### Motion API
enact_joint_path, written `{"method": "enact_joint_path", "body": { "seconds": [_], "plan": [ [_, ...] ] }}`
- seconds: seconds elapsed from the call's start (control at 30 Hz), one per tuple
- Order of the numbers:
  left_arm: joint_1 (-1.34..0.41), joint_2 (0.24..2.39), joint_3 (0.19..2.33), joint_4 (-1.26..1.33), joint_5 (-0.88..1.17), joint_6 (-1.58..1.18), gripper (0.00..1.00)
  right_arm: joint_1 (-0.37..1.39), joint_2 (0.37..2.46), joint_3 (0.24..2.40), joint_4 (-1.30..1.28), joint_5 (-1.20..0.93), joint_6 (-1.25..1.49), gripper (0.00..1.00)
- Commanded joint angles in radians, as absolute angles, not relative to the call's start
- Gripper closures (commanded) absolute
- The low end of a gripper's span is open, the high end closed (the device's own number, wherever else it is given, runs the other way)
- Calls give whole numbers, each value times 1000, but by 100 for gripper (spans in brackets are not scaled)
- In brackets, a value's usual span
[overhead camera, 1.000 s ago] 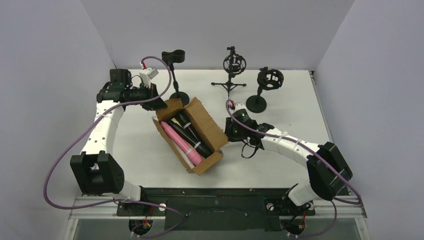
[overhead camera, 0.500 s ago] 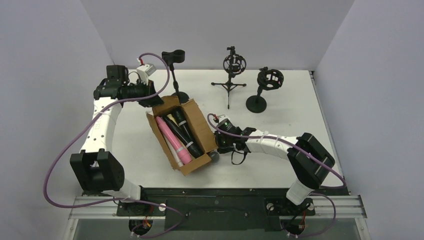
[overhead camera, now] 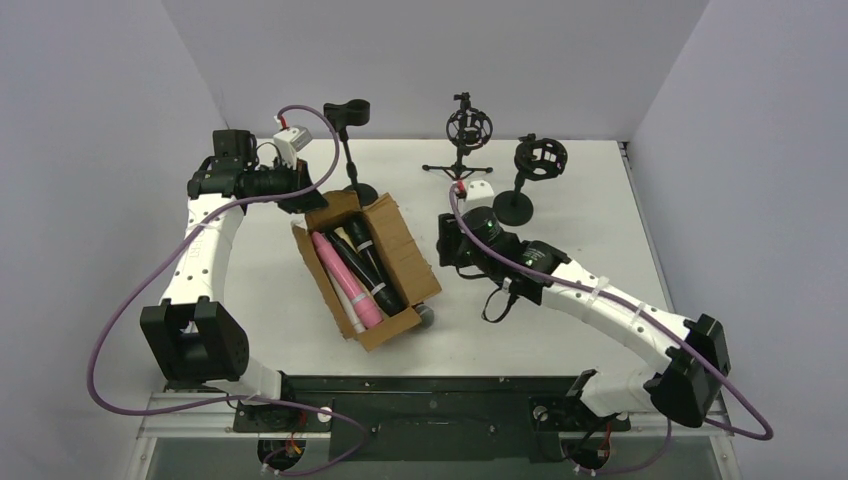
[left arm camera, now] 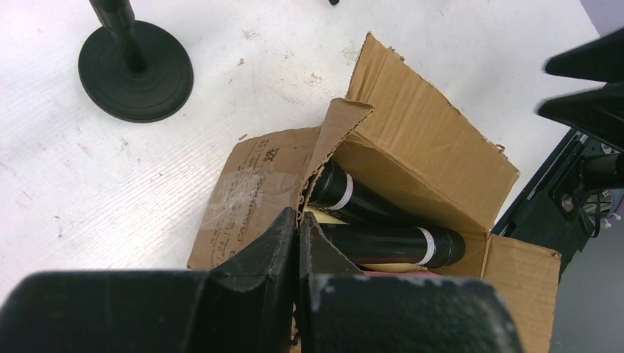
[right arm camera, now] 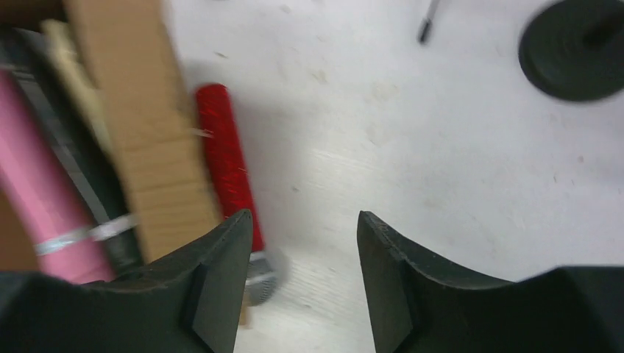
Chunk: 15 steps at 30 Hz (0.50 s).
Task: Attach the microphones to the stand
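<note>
An open brown cardboard box [overhead camera: 400, 245] lies left of centre and holds a pink microphone [overhead camera: 347, 278], two black microphones [overhead camera: 375, 272] and a cream one [overhead camera: 340, 236]. My left gripper [overhead camera: 303, 197] is shut on the box's far flap [left arm camera: 324, 147]; in its wrist view [left arm camera: 298, 217] the black microphones [left arm camera: 390, 244] show inside. A red microphone [right arm camera: 224, 162] with a grey head [overhead camera: 425, 315] lies on the table against the box's right side. My right gripper [right arm camera: 305, 220] is open and empty, hovering just right of it [overhead camera: 445, 247].
Three black stands are at the back: a clip stand [overhead camera: 347, 112] on a round base [left arm camera: 136, 70], a tripod shock mount [overhead camera: 468, 128], and a round-base shock mount [overhead camera: 540, 157] whose base [right arm camera: 578, 48] lies beyond my right gripper.
The box was dragged left by my left gripper, then held still. My right gripper left the box's near right corner and moved back and up; the red microphone lies beside the box.
</note>
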<state>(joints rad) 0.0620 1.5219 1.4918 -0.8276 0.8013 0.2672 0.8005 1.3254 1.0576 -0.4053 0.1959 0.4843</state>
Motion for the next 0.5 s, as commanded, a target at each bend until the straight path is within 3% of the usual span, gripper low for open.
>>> {"method": "enact_joint_path", "body": {
  "seconds": [0.0, 0.2, 0.47],
  "plan": [
    [71, 1473, 1519, -763, 882, 263, 100, 966, 1330, 1239, -440, 337, 412, 49],
    [70, 1478, 1527, -788, 919, 277, 100, 1074, 1475, 1402, -411, 159, 313, 57],
    [69, 1473, 1515, -761, 914, 246, 100, 1138, 1748, 1599, -409, 87, 233, 61]
  ]
}}
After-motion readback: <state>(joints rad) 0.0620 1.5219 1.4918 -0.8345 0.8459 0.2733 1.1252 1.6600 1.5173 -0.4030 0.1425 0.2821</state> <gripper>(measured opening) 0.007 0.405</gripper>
